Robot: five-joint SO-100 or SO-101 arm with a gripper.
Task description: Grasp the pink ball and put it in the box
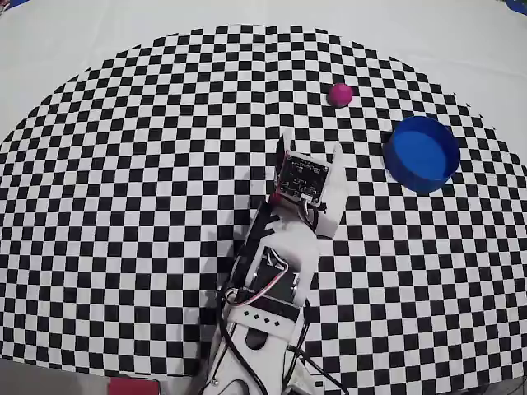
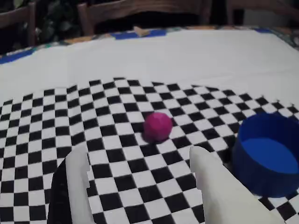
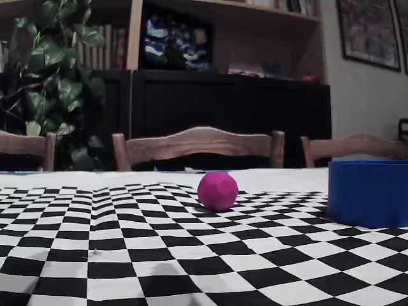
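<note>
In the overhead view the gripper point(image 1: 314, 145) hovers spread and empty, aimed toward one o'clock at the pink ball point(image 1: 340, 95) resting on the checkered table point(image 1: 123, 164). The box point(image 1: 422, 153), near the ball at four o'clock, sits empty.

A round, shallow, bright blue box point(image 1: 422, 153) sits on the black-and-white checkered cloth point(image 1: 123, 181) near its right edge. The small magenta-pink ball point(image 1: 340, 95) lies up and to the left of the box, apart from it. The white robot arm point(image 1: 272, 280) reaches up from the bottom edge, well to the left of and below the box. Its two-finger gripper point(image 1: 314, 146) stands with fingers spread, left of the box and below the ball, touching neither.
</note>
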